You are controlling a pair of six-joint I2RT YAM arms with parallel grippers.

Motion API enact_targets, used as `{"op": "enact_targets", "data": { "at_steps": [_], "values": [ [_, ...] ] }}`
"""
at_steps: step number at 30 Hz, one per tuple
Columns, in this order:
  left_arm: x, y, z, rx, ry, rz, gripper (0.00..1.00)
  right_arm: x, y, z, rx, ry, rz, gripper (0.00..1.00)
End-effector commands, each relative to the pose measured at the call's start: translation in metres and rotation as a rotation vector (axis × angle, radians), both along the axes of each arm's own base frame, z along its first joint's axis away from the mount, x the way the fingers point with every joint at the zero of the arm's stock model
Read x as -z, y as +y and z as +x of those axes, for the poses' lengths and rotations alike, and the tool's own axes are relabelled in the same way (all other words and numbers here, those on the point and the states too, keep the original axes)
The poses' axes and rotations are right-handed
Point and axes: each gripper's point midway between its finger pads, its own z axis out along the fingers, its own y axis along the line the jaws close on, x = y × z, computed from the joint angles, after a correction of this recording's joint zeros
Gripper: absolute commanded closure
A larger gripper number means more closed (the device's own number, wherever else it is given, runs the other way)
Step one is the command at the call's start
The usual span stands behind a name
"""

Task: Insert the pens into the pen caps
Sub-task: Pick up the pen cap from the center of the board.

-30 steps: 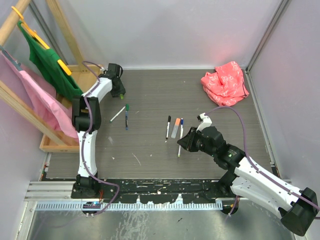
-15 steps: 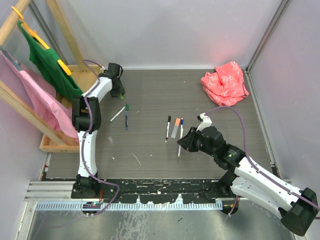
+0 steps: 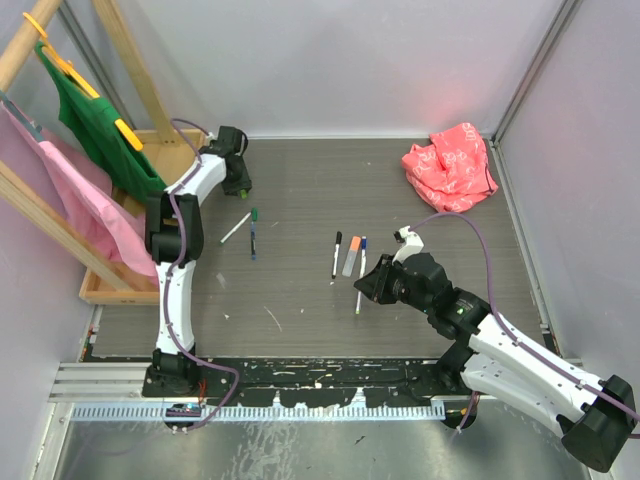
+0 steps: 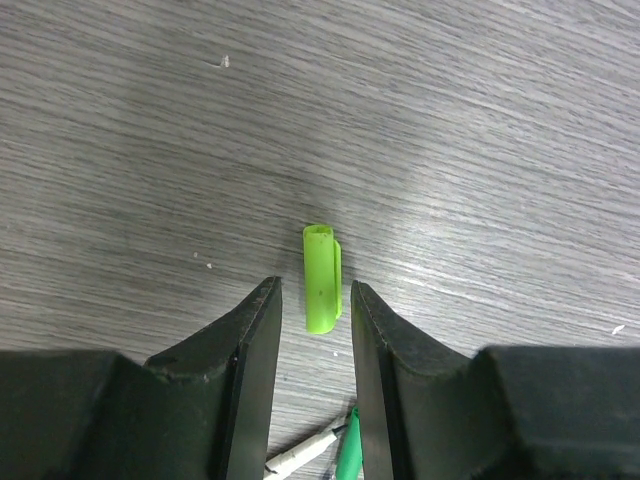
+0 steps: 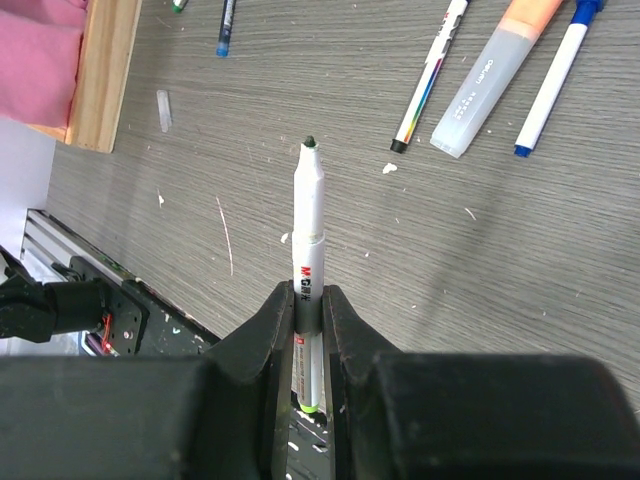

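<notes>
Surface: grey wood-grain tabletop [image 3: 300, 190], scuffed and flecked, enclosed by pale panels.
Left gripper [image 4: 314, 288]: black jaws parted, straddling short lime-green plastic cap [image 4: 322, 278]; nothing grasped, with a sliver of table showing on either side of the cap.
Cap position: flat on the table at the far left, open mouth pointing away from the wrist camera, clip ridge along its right flank; just made out in the overhead view.
Right gripper [image 5: 308, 300]: clenched on slim white marker with dark tip and green tail [image 5: 308, 215], gripped low on the barrel, tip projecting well clear of the jaws.
Step in hand (judged): pinching up the green cap to receive the held marker.
Method: lower until the fingertips bracket the cap's mid-length, centre it, close gently across the round body, keep the mouth exposed, lift level.
Hazard: liable to roll or squirt out if caught off-centre or on the clip ridge.
Neighbours: thin white pen [image 3: 236, 228] and green-topped pen [image 3: 253, 230] near the left gripper; black-capped pen [image 3: 336, 255], grey highlighter with orange cap [image 3: 351, 256] and blue-tipped white pen [image 3: 363, 247] just beyond the right gripper.
Progress (judged): early; held marker uncapped.
</notes>
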Motion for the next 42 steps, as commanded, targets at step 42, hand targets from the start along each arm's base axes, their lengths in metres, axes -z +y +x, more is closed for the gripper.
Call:
{"op": "enact_targets", "data": {
  "at_steps": [42],
  "values": [
    [-0.145, -0.065, -0.017, 0.236, -0.339, -0.083, 0.89, -0.028, -0.001, 0.006, 0.009, -0.061, 0.025, 1.0]
  ]
}}
